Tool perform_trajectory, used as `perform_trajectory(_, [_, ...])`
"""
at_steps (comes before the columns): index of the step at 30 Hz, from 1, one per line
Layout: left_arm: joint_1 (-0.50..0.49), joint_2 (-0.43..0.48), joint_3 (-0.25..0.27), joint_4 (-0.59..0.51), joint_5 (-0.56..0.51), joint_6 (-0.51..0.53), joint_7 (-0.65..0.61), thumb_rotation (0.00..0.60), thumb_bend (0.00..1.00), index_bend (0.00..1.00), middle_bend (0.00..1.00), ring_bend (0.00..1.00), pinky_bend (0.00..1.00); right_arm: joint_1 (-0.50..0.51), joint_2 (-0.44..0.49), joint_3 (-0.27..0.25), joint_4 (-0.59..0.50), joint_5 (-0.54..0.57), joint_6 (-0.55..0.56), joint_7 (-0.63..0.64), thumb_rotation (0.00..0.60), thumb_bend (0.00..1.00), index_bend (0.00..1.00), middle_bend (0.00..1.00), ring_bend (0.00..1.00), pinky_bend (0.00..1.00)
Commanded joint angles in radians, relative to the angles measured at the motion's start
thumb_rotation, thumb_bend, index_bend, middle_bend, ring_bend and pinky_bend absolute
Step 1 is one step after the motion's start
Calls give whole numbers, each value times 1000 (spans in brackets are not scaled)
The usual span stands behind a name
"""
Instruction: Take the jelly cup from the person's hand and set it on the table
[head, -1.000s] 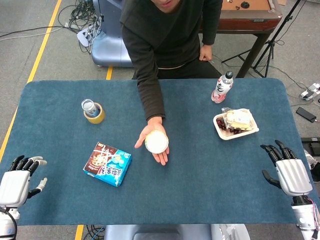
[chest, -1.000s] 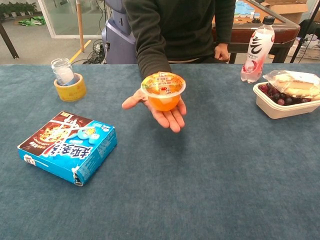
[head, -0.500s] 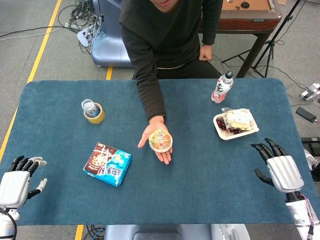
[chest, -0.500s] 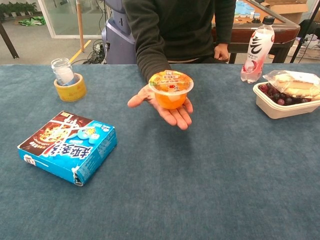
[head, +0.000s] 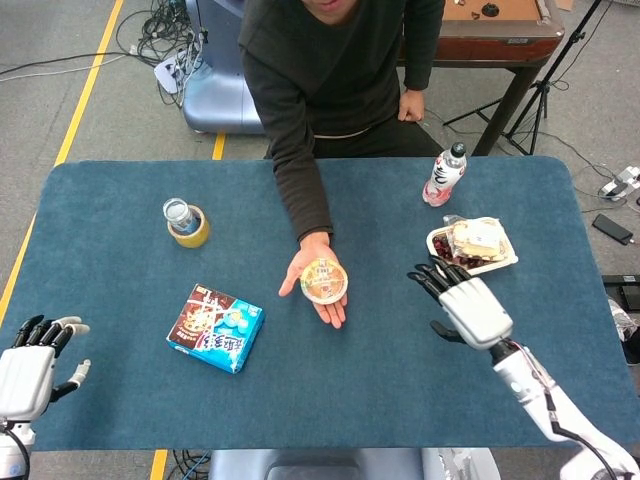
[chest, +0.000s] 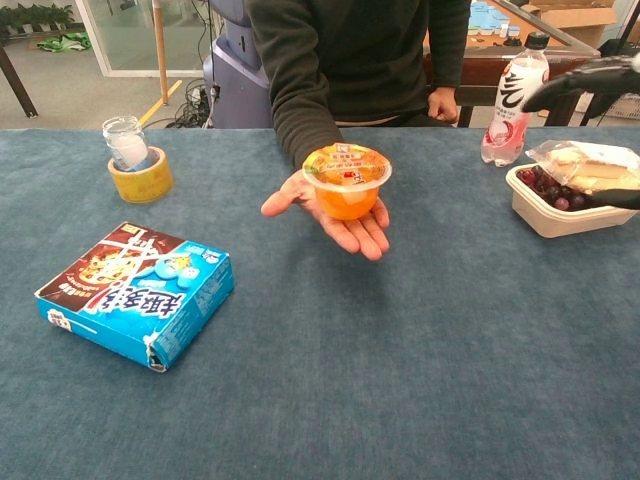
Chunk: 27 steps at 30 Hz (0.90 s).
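Jelly cup (head: 323, 281) is seen resting upright on the person's hand (head: 312, 292), which is held palm-up over the middle of the table (head: 120, 215). The reach is judged to be the step in hand: the right hand (head: 462, 301) is raised above the table to the cup's right, fingers spread wide and holding nothing, well apart from the cup. The left hand (head: 28, 365) is parked at the near left corner, likewise spread and empty. For the next move, the right hand would need to be brought across and its fingers closed around the cup's wall below the rim, without pressing on the person's palm.

Both robot hands are shown whole only in the head view; in the chest view only dark fingertips of the right hand are caught at the right edge. The cup's orange body (chest: 345, 195) and its height above the table are shown only in the chest view.
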Motion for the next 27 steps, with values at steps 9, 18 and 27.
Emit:
perform_trajectory(9, [7, 0, 2, 11, -4, 2, -11, 600, 300, 357, 284, 229, 113, 267, -187, 103, 56, 219, -241, -87, 600, 131, 20, 32, 0, 143])
perform_trajectory(18, [16, 2, 4, 14, -5, 10, -15, 600, 300, 357, 284, 229, 113, 414, -322, 125, 177, 356, -308, -149, 600, 130, 20, 32, 0, 142])
perform_trajectory(27, [25, 8, 4, 16, -10, 17, -20, 600, 300, 357, 284, 229, 113, 511, -396, 121, 277, 456, -343, -170, 600, 131, 20, 58, 0, 121])
